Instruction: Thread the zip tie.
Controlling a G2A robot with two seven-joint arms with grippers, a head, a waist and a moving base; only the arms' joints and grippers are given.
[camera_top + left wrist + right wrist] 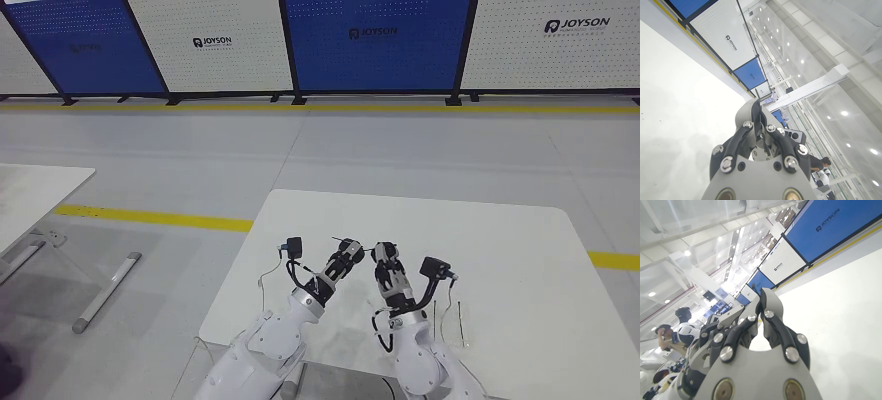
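- Clenched on the zip tie (758, 95): left hand (757, 103). Thin black strip pinched between the pads, short end poking past the tips.
- Clenched as well: right hand (762, 293). Small dark stub sticking out past its tips, likely the tie's other end. Head or tail: cannot tell.
- Both held above the near-middle of the desk (500, 230), left hand on the left, right hand on the right, tips facing and almost touching.
- In the top view, a fine dark line bridging the small gap between the tips.
- Long axis of that span: roughly left-right, tip to tip.
- Key relation for the next move: end at one hand pointing more or less straight at the end in the other. Almost no gap, so neither arm nearer. Looks like fine alignment, not a reach.
- Probably mid-threading. Tail already in the head slot or not: too small to tell.
- Risk: a slight angle between the two ends, with the strip buckling instead of entering.
- Flat on the desk, right of the right arm and towards the near edge: two dark thin strips (460, 322), well apart from both hands. Possibly spare ties.
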